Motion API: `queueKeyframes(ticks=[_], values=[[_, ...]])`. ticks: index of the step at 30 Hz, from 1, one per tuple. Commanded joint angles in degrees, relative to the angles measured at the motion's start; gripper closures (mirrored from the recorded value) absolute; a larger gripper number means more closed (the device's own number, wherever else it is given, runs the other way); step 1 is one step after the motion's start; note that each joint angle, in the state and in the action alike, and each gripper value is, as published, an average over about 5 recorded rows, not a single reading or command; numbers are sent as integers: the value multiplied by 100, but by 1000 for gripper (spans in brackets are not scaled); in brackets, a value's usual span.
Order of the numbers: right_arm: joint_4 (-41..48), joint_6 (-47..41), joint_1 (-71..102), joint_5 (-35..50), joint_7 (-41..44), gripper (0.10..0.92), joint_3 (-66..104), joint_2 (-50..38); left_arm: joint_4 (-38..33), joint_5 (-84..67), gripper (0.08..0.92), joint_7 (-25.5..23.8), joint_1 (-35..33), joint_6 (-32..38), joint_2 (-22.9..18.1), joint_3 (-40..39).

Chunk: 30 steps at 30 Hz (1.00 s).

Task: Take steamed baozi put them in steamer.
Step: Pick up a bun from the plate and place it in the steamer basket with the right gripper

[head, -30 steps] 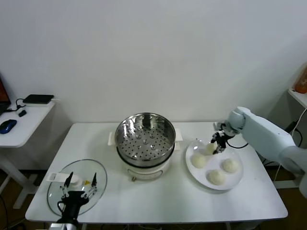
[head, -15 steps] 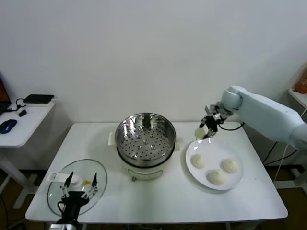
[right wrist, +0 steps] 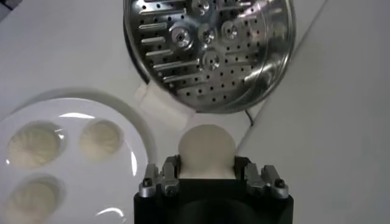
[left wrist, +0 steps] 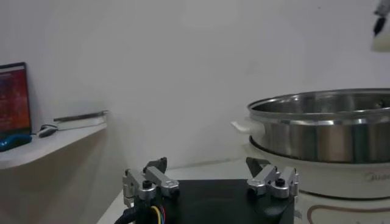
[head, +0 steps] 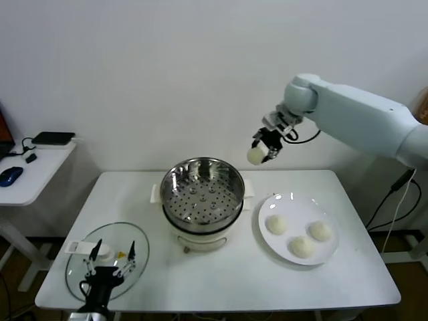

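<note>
My right gripper [head: 262, 148] is shut on one off-white baozi [head: 255, 155], held high in the air just right of the steamer [head: 202, 190]. The wrist view shows that baozi [right wrist: 206, 150] between the jaws, with the steamer's perforated steel basket [right wrist: 210, 52] beyond it. Three more baozi [head: 277, 224] [head: 320, 231] [head: 301, 247] lie on the white plate [head: 331, 251]; they also show in the right wrist view [right wrist: 101, 137]. The steamer is empty. My left gripper [head: 110, 257] is open and parked low at the front left, over the glass lid [head: 77, 267].
The steamer's rim [left wrist: 323, 112] shows in the left wrist view. A small side table [head: 30, 174] with a mouse and a black box stands at the far left. A white wall is behind the table.
My right gripper has lifted one baozi off the plate and carried it up and left toward the steamer. The left arm has not moved.
</note>
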<state>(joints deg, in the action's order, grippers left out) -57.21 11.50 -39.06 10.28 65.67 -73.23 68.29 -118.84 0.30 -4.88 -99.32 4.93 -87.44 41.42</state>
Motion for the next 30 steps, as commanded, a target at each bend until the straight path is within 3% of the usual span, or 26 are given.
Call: queueKeyframes(ticks=[1,15,30], values=[[263,328,19,-331,3,438,84,922,-45,20,177,3,-38,-3,-3,49],[1233,943,1002,-1940,-3,401,834,1607,-27,142,177,23,-42,27,-7,105],[1694,1162,1544,-2539,-6,396,1187,1749,76,183,177,29,-2,37,-10,101]])
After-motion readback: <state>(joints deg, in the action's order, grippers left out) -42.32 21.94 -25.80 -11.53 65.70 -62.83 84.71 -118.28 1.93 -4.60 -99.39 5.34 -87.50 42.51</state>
